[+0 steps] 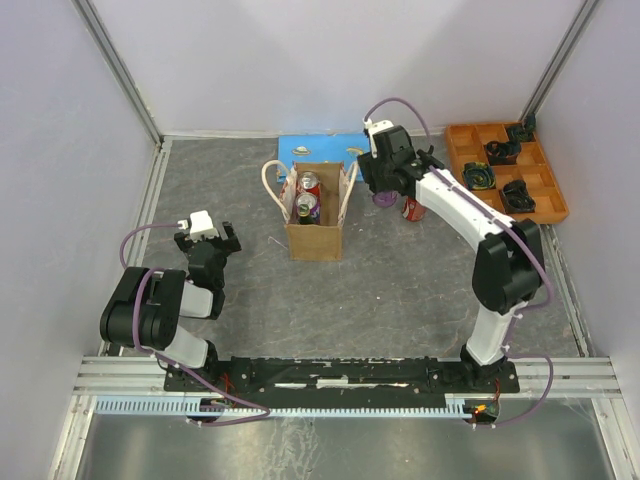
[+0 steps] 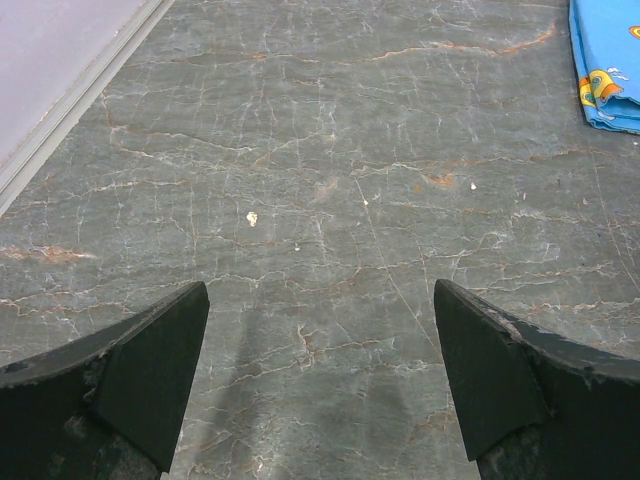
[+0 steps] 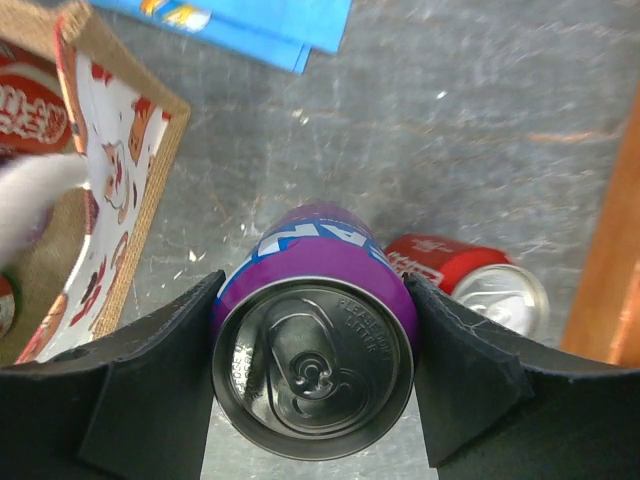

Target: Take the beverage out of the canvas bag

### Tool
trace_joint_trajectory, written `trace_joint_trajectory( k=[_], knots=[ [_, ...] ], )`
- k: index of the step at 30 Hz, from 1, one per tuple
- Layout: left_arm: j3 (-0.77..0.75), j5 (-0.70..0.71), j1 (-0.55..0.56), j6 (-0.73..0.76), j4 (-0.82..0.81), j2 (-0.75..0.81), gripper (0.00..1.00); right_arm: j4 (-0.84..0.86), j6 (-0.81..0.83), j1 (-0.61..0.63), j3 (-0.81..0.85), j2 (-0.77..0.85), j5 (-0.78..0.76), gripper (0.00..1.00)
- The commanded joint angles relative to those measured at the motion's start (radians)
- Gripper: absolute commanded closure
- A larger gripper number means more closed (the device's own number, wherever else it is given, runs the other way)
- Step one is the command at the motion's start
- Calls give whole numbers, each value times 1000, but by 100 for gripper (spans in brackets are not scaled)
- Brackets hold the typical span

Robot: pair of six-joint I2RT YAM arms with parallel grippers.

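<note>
The right gripper (image 3: 312, 300) pinches a purple can (image 3: 312, 375) from both sides. The can is tilted, with its top facing the wrist camera. It is out of the canvas bag (image 1: 314, 240), just to the right of it. A red can (image 3: 470, 280) sits close on its right, so I think the spot to put it down is small. Two more cans (image 1: 307, 207) sit in the bag, left of this gripper. The left gripper (image 2: 320, 350) is spread wide, holds nothing, and is farther from the bag.
</note>
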State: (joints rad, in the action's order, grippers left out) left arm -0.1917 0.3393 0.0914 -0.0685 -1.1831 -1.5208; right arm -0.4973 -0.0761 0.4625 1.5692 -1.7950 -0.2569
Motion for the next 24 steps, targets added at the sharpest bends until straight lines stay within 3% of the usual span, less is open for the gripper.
trace_joint_trajectory(
  k=[1, 24],
  knots=[
    [-22, 20, 2, 35, -47, -3, 1, 33, -31, -3, 67, -30, 65, 100],
    [-22, 21, 2, 36, -47, -3, 1, 158, -114, -50, -44, -157, 91, 100]
  ],
)
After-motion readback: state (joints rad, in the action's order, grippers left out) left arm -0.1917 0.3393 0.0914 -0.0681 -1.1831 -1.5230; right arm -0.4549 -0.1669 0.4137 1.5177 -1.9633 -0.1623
